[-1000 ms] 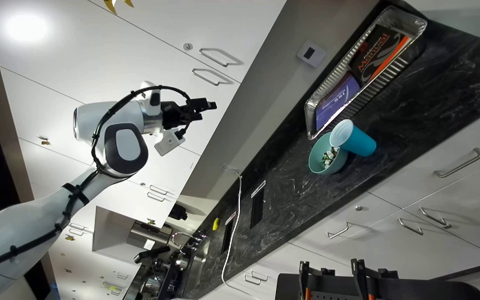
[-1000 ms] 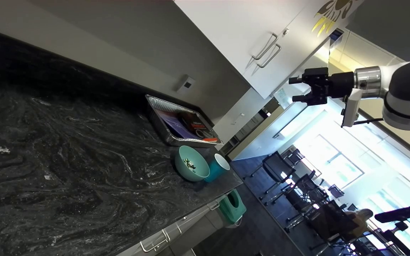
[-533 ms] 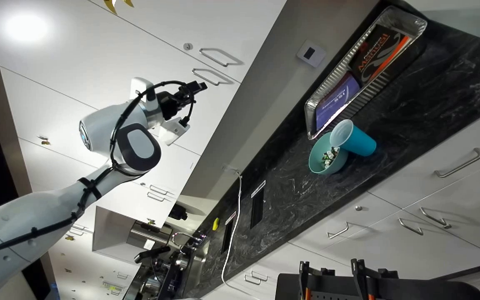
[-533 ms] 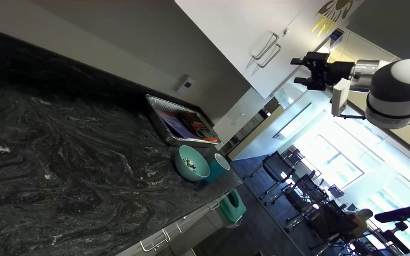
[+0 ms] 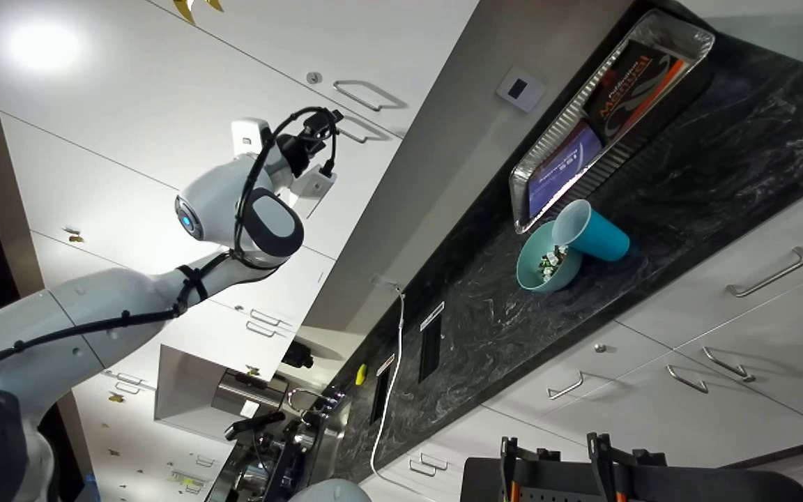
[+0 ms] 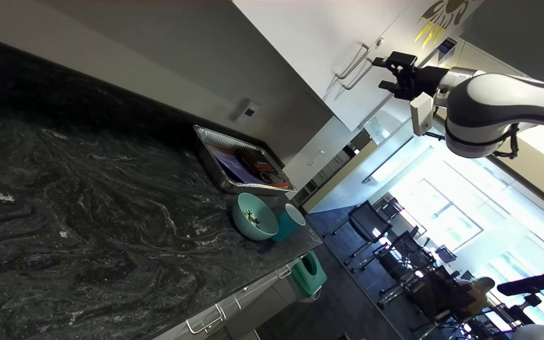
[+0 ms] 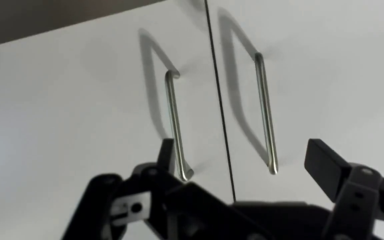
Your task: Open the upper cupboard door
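The hand (image 7: 240, 153) is spread wide near a bar handle (image 7: 266, 113) on an upper cupboard door (image 7: 332, 83); contact unclear.

Hand (image 7: 242, 155) partly outside wrist view

White arm (image 5: 116, 293), black cable (image 5: 126, 318) (strapped); black tool (image 7: 243, 155)
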`<action>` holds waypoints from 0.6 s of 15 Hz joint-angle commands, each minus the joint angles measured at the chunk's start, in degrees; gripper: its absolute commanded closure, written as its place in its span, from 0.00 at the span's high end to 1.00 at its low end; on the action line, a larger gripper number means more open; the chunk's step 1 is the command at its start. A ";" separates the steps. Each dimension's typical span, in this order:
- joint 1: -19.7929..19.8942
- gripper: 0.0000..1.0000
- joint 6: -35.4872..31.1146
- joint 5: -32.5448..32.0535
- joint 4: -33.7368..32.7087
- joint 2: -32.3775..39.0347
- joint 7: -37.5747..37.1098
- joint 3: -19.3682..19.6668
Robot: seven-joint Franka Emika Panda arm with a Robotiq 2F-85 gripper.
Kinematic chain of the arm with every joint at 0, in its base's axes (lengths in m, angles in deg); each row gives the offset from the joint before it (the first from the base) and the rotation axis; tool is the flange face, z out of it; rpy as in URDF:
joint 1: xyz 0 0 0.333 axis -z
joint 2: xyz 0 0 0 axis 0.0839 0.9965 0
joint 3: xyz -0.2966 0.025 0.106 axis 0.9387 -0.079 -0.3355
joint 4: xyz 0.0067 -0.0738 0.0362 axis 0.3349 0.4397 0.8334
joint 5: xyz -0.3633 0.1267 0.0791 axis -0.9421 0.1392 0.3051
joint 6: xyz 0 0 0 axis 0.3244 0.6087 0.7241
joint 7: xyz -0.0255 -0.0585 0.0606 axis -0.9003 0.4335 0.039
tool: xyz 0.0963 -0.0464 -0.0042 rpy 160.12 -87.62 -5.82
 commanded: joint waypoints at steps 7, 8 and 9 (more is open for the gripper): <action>-18.88 1.00 -0.14 -10.71 -3.69 0.56 0.35 21.94; -19.22 1.00 -0.13 -10.78 -3.69 0.45 0.50 22.27; -19.34 1.00 -0.13 -10.78 -3.69 0.38 0.72 22.28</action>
